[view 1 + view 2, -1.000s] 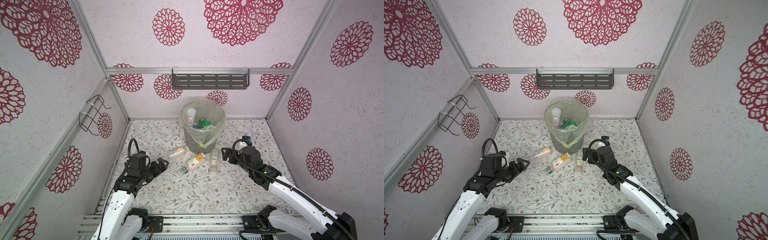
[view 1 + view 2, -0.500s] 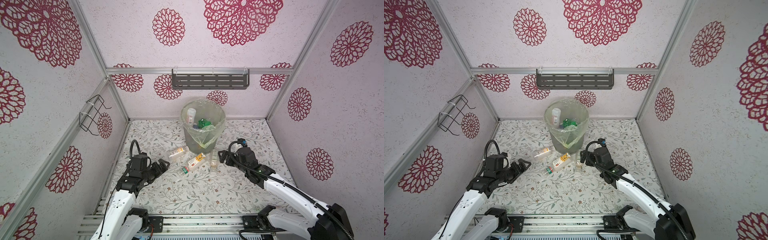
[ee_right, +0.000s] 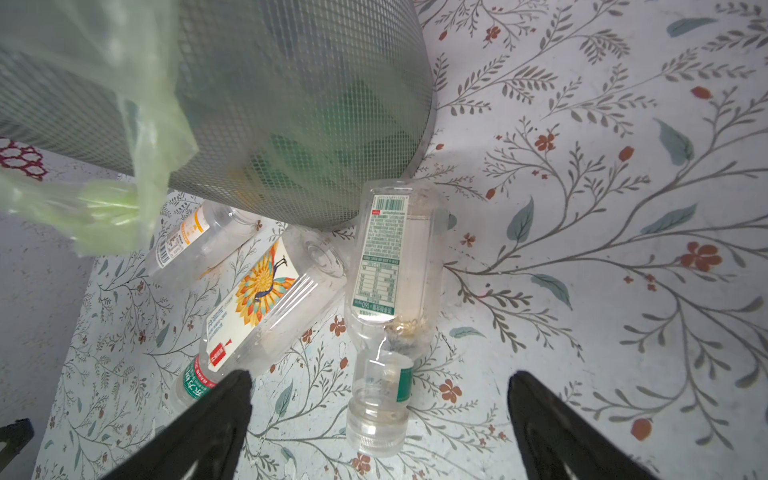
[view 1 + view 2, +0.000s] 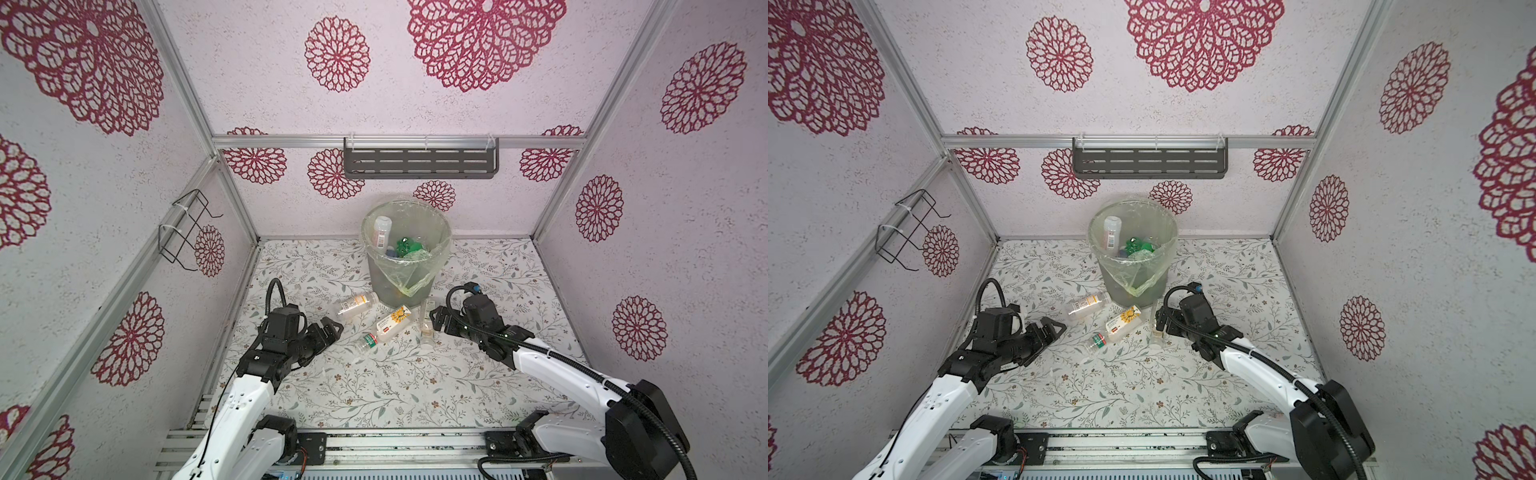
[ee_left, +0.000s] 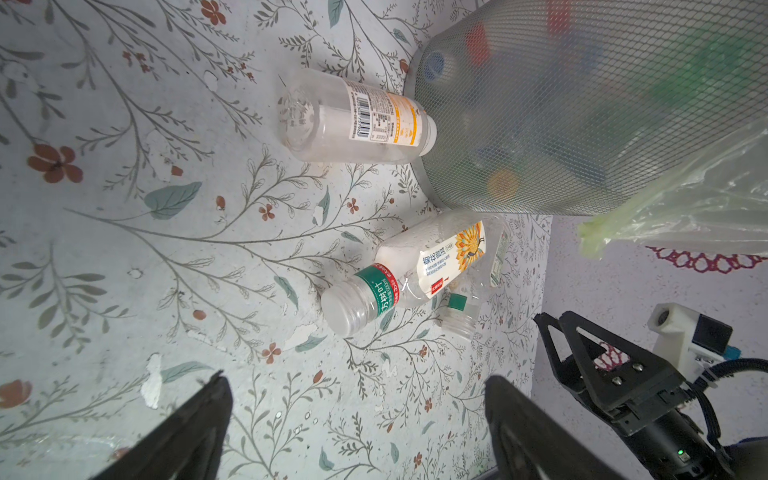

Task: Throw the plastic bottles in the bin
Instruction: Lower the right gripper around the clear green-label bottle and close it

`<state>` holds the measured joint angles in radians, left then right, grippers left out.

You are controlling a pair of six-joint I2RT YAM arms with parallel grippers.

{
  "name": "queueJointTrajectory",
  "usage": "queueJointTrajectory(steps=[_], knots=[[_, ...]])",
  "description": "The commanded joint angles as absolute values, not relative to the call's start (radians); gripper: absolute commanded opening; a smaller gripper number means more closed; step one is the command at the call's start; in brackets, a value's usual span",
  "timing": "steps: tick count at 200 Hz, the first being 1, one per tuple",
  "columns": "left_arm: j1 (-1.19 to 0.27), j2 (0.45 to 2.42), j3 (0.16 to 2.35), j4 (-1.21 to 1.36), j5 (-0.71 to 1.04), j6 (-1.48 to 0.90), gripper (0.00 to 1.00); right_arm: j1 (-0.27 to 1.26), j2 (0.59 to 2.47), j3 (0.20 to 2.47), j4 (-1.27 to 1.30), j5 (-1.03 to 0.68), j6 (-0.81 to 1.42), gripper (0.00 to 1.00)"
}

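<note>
Right wrist — 1 bottle [image 3: 392, 291] just before right gripper [image 3: 380, 376].

Three plastic bottles [image 4: 356, 303] [image 4: 394, 325] [image 4: 427, 328] lie on the table [image 4: 374, 386]. There is one bin [image 4: 380, 278], holding more bottles that cannot be counted.

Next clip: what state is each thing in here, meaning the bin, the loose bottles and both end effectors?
bin: upright, bag-lined, bottles inside.
orange-striped bottle: lying on the table by the bin's base.
sunflower-label bottle: lying on the table, not held.
green-label bottle: lying on the table, not held.
left end effector: open, empty.
right end effector: open, empty.
</note>
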<state>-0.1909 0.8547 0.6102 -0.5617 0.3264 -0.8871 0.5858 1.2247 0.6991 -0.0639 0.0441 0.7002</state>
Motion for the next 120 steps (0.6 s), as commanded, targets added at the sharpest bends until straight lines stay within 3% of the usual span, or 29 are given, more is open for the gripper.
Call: queueJointTrajectory(steps=[1, 120], knots=[[-0.21, 0.862, 0.606, -0.538, 0.305, -0.885, 0.97, 0.586, 1.24, 0.706, -0.038, 0.03, 0.716, 0.98], [-0.298, 0.92, 0.62, -0.545, 0.224, -0.87, 0.97, 0.612, 1.389, 0.765, -0.045, 0.031, 0.735, 0.93]])
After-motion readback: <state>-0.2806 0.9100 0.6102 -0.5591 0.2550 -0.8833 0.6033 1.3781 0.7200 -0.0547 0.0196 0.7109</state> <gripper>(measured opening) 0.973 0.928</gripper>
